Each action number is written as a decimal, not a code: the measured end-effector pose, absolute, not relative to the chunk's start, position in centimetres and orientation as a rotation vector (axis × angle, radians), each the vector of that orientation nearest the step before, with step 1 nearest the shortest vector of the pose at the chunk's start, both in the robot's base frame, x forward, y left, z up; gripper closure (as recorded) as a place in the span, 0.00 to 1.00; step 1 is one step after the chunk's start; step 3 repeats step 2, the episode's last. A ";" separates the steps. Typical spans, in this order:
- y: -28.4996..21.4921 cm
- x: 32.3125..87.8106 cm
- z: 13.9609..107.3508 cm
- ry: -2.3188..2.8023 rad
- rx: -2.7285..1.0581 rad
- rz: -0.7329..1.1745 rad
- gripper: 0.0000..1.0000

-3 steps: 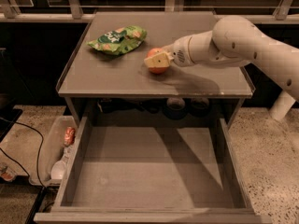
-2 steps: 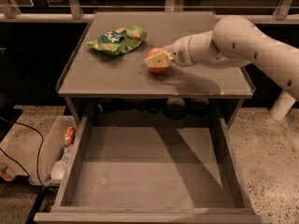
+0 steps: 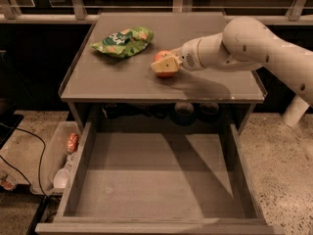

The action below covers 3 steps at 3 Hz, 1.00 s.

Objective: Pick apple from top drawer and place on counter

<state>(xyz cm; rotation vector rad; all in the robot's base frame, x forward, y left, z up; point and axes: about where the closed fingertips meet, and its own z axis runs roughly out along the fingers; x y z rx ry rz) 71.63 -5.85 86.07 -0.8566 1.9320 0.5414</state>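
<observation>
The apple (image 3: 161,57), red with yellowish patches, is on or just above the grey counter (image 3: 117,84), near its middle. My gripper (image 3: 164,65) reaches in from the right on a cream arm and is opening at the apple, with one finger (image 3: 166,64) across its front. The top drawer (image 3: 156,180) is pulled fully open below the counter. Its flat floor is bare.
A green snack bag (image 3: 123,40) lies on the counter's back left. A bin with bottles (image 3: 61,160) stands on the speckled floor left of the drawer, next to cables. The arm's white base (image 3: 296,109) stands at the right. A railing runs behind the counter.
</observation>
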 end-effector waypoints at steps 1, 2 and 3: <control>-5.8 71.6 86.1 1.932 -0.857 0.542 0.00; -5.8 71.6 86.1 1.932 -0.857 0.542 0.00; -5.8 71.6 86.1 1.932 -0.857 0.542 0.00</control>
